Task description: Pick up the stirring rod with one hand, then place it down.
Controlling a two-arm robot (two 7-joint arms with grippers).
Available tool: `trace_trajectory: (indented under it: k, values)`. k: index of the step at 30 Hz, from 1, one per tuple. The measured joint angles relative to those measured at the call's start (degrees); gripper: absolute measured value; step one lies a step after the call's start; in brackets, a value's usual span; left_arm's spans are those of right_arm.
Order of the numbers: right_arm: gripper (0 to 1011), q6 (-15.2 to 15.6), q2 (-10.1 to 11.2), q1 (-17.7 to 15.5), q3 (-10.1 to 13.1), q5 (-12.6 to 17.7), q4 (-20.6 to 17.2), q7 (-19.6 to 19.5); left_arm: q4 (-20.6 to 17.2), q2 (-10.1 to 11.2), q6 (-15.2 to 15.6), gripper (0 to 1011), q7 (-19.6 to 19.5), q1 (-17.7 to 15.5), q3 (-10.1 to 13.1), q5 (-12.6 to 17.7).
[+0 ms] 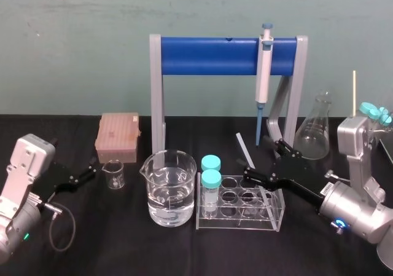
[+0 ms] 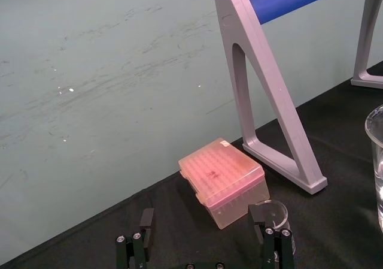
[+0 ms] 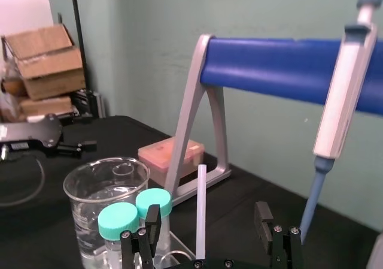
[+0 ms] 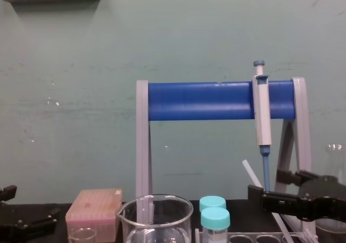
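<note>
left gripper (image 1: 89,171) sat lower left, fingers apart | right gripper (image 1: 256,155) stood right of centre, wide open, gripping nothing, fingers either side of rod (image 3: 201,203), likely to close on it | rod leaned between them, support unclear

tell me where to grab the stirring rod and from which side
Grip the stirring rod on its bare mid-shaft, closing across its thin width: it is straight, slim and tilted. Come from the robot's right, where the open right pincer straddles it.
</note>
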Motion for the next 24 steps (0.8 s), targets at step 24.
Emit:
trace_trajectory:
  k: [24]
  values:
    - [1003,8.7,-1.8,2.3,1.1,5.7,4.1,3.5,0.0,0.0,0.0,1000,0.0,0.0,0.0,0.0]
